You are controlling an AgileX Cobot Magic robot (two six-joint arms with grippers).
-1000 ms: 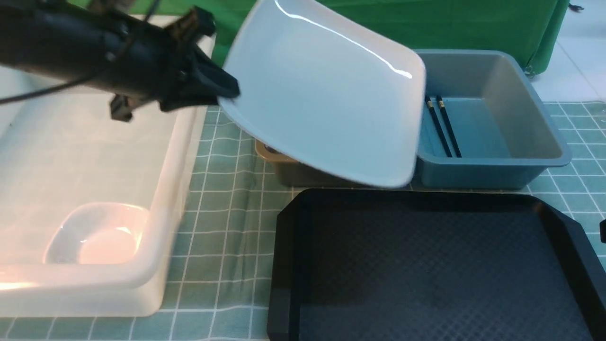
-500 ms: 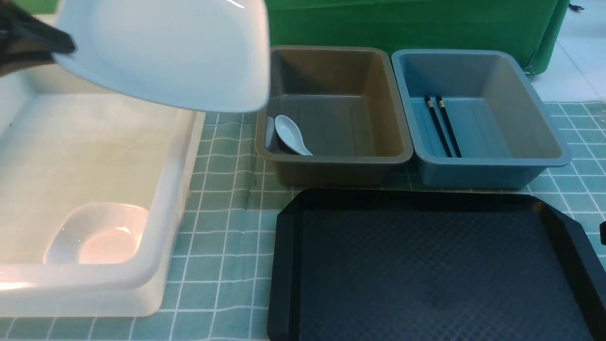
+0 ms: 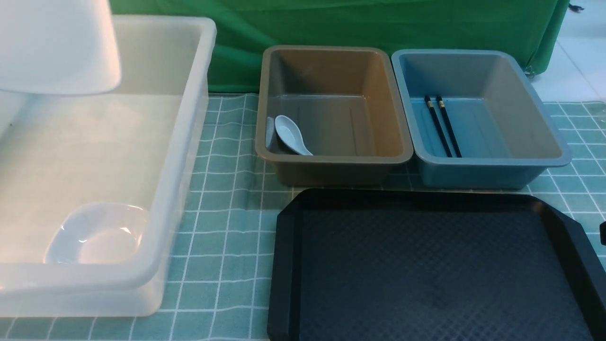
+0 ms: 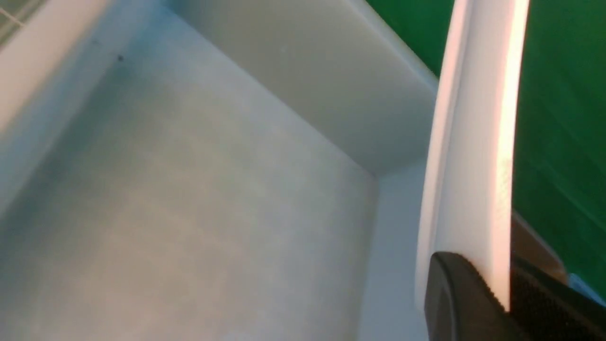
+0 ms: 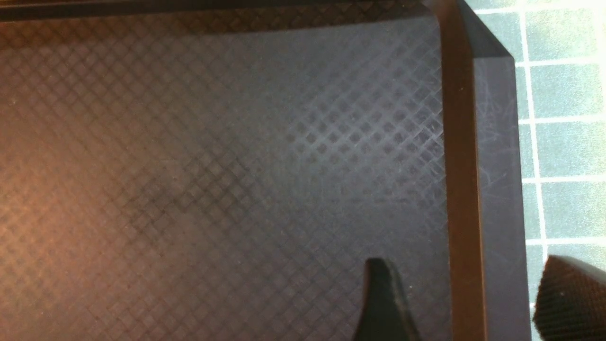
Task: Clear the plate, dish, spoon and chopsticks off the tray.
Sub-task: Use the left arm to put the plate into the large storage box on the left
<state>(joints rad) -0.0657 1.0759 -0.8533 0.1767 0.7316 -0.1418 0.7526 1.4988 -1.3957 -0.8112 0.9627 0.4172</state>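
Plate (image 3: 57, 47) farther left vs prev, over tub (image 3: 189, 118), in left claw (image 4: 492, 308); right claw (image 5: 473, 303) open.

A mint-green tablecloth (image 3: 222, 227) with a white grid covers the table, lightly wrinkled near the middle. Along the left edge stands a large translucent white storage bin (image 3: 198, 94), running from near the front edge back to the far edge. At the middle of the far edge sits a brown rectangular plastic tub (image 3: 378, 94). Just beside it, toward the far right corner, is a blue-grey tub (image 3: 521, 94) of the same shape; their rims nearly touch. A green cloth backdrop (image 3: 378, 23) hangs behind the far edge. Past the far right corner a pale floor (image 3: 582, 57) shows.
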